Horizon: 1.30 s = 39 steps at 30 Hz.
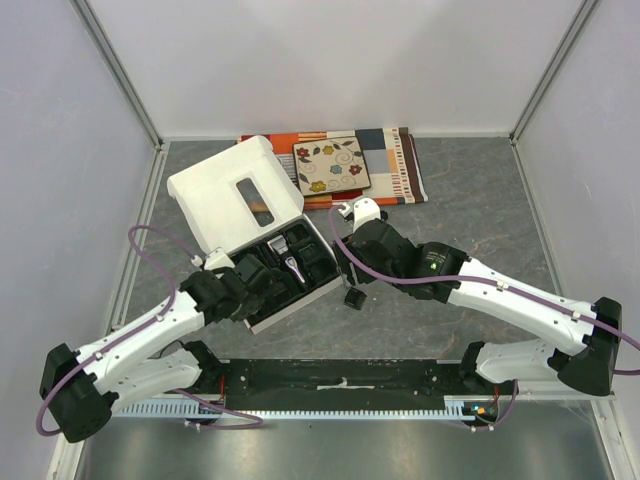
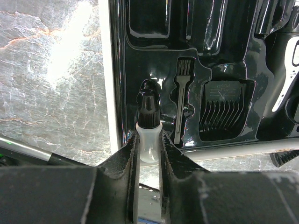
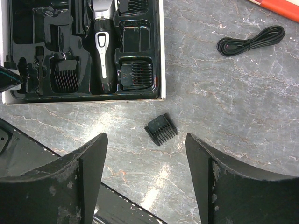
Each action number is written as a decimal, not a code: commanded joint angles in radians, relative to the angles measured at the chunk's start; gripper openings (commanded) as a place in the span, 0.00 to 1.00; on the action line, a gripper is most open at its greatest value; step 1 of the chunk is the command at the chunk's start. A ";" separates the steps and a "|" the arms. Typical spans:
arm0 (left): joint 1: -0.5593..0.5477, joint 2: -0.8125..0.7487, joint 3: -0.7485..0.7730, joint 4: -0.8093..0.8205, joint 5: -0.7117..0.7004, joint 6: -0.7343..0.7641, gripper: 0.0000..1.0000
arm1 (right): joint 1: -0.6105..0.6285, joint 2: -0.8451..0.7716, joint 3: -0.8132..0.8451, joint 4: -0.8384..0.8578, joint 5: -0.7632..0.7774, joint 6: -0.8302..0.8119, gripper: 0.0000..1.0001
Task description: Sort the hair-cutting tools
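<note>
**Grey tabletop: left arm seating a bottle, right arm over a loose guard**

Grey marbled tabletop (image 1: 480, 200), with white walls (image 1: 320, 60) on 3 sides. An open white box (image 1: 215, 200) sits left of centre, its black moulded tray (image 2: 149, 18) facing up. Your left gripper (image 2: 148, 140) is clamped on a small clear bottle (image 2: 149, 116). The bottle's black cap points into a pocket at the tray's edge, beside a slot holding a little brush (image 2: 180, 107). Pinching the body probably leaves the cap free to slide in. The clipper (image 3: 103, 51) already lies in its slot.

Your right gripper (image 3: 145, 138) hangs with its fingers wide apart, holding nothing. 1 loose comb guard (image 3: 161, 129) lies on the bare table just beyond the gap between those fingers. It is near the table's middle, towards the near edge. A coiled cord (image 3: 251, 40) lies well apart from it, apparently towards the far edge.
</note>
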 commanded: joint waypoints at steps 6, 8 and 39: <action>-0.007 -0.034 0.021 -0.015 -0.053 -0.025 0.24 | 0.004 -0.032 0.003 0.005 0.000 0.010 0.77; -0.005 -0.037 0.021 -0.016 -0.055 -0.025 0.27 | 0.004 -0.032 0.003 0.005 0.000 0.010 0.77; -0.007 -0.028 0.028 -0.013 -0.070 -0.006 0.19 | 0.004 -0.037 -0.006 0.006 -0.002 0.007 0.79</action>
